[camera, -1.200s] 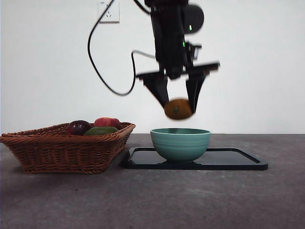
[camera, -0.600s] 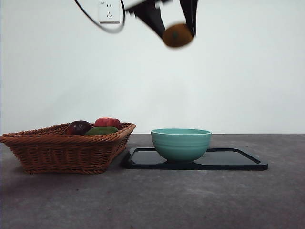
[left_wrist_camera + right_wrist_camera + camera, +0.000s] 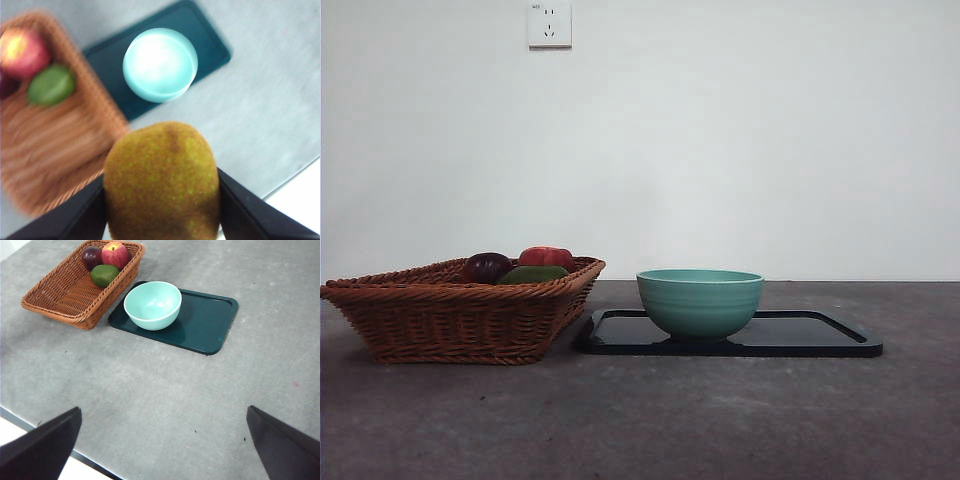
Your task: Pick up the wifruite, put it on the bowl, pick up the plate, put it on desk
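The left pincer is clamped on the wifruite, holding it high above the desk, after lifting it away from the mint-green bowl, which sits empty on the dark tray just beside the wicker basket. The right pincer waits well apart, jaws spread wide.

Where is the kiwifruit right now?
The kiwifruit is clamped in the left gripper, high above the table, with the green bowl and wicker basket below it; the front view doesn't show it.
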You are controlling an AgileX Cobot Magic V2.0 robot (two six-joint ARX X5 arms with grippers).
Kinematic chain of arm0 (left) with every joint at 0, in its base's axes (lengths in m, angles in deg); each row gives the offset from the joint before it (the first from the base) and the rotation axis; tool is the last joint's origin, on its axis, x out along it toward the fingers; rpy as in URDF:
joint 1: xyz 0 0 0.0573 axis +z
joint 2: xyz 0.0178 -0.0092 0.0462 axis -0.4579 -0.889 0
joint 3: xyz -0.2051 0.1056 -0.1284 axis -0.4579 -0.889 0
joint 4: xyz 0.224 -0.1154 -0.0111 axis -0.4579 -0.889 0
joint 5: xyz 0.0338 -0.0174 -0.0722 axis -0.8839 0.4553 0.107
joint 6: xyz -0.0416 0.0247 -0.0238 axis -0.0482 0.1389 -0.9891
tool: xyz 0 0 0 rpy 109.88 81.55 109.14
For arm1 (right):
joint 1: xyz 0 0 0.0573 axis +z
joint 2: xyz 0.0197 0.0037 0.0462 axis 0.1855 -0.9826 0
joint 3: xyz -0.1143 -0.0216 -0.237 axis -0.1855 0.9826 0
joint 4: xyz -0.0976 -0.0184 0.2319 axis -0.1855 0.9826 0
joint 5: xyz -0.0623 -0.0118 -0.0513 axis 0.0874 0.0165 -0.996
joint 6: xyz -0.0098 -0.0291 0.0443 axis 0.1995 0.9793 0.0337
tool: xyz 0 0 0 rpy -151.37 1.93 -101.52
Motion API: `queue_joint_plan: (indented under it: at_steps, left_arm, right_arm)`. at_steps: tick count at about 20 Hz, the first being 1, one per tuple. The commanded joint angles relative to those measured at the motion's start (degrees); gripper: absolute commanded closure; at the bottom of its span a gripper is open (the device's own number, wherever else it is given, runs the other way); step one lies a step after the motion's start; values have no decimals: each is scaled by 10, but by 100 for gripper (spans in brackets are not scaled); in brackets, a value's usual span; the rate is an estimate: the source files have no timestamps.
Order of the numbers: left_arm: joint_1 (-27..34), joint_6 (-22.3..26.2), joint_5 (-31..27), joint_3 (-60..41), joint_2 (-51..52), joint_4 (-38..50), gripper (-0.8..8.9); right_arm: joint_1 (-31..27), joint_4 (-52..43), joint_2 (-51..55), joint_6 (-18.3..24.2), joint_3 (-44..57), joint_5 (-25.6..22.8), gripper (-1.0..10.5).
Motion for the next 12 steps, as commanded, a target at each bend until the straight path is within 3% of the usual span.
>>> queue_joint_plan:
  at_steps: [1,5,12]
  left_arm:
    - [7,-15,-37,-48,41,-29,572]
    - [41,-44,-82,-138,77,-7,573]
    - [78,-67,-82,-340,86,220,573]
  right_arm:
    - [3,-6,0,-4,-5,1,357]
    - [3,-7,0,-4,-5,2,357]
    - [3,-6,0,-10,-5,7,357]
